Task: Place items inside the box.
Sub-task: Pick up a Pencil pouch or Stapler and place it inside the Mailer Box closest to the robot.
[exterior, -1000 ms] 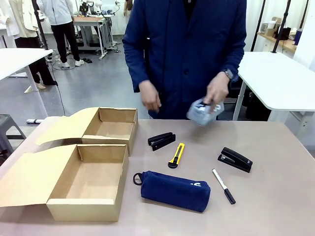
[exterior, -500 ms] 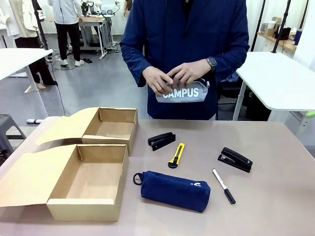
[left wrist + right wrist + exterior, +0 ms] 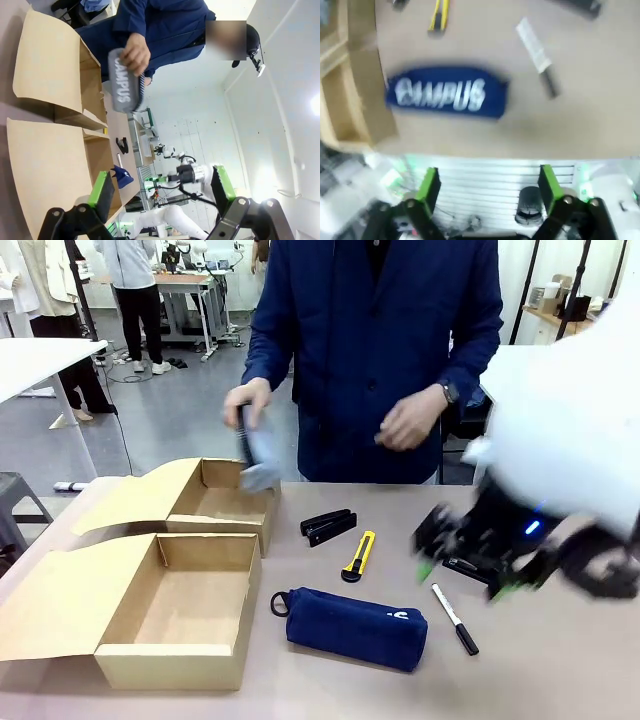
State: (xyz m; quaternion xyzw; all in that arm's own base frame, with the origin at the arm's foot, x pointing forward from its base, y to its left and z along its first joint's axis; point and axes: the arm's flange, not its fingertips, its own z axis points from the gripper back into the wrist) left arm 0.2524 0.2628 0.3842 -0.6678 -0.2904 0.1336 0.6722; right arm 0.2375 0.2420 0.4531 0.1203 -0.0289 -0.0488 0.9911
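A navy zip pouch (image 3: 350,628) (image 3: 447,94) lies at the table's front middle. Behind it are a yellow-and-black utility knife (image 3: 358,555) (image 3: 439,15) and a black stapler (image 3: 327,526). A marker (image 3: 455,620) (image 3: 537,55) lies to the right. My right gripper (image 3: 466,578) (image 3: 488,187), blurred and open, hangs over the second stapler (image 3: 470,566), partly hiding it. Two open cardboard boxes (image 3: 130,660) (image 3: 268,520) sit at the left. The person's hand holds a grey pouch (image 3: 255,450) (image 3: 122,87) over the far box. My left gripper (image 3: 162,187) is open and holds nothing.
The box lids (image 3: 50,605) lie folded out to the left. The person stands at the far edge of the table, the other hand (image 3: 410,420) raised above it. Bare table lies at the front right.
My right arm has swung in from the right to above the right stapler. The person has carried the grey pouch from chest height leftward over the far box.
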